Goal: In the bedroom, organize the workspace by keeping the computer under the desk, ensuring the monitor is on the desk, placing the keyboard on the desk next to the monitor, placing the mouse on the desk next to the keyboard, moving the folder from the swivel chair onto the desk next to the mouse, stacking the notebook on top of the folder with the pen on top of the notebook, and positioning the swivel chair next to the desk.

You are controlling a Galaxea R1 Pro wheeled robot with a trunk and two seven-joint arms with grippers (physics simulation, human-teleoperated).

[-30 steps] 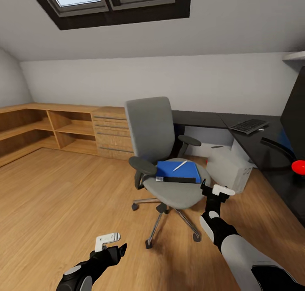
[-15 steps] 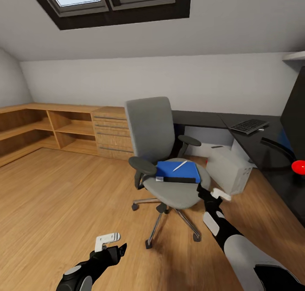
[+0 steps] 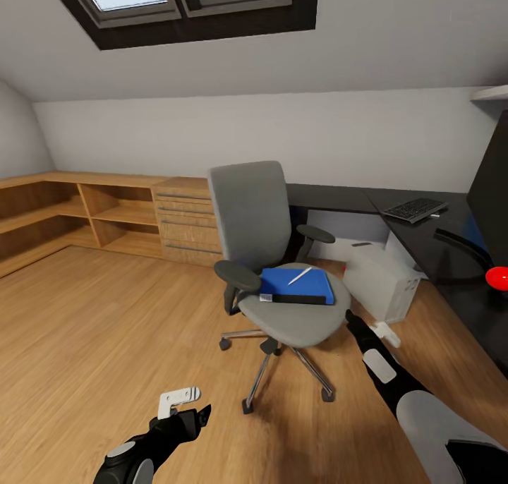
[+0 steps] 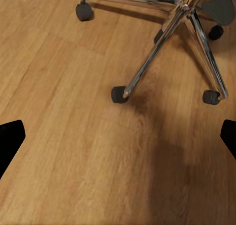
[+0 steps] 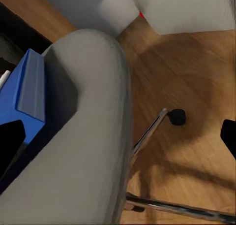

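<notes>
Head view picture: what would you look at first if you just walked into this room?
Most likely the grey swivel chair in the middle of the wood floor, with a bright blue folder on its seat and a thin white pen lying on the folder. Next, the dark-framed skylight overhead and the long black desk along the right, where a keyboard sits.

Wooden shelving (image 3: 63, 216) along far wall, wooden drawer chest (image 3: 185, 219) at its end. Small white shelf (image 3: 492, 93) high, far right.
</notes>
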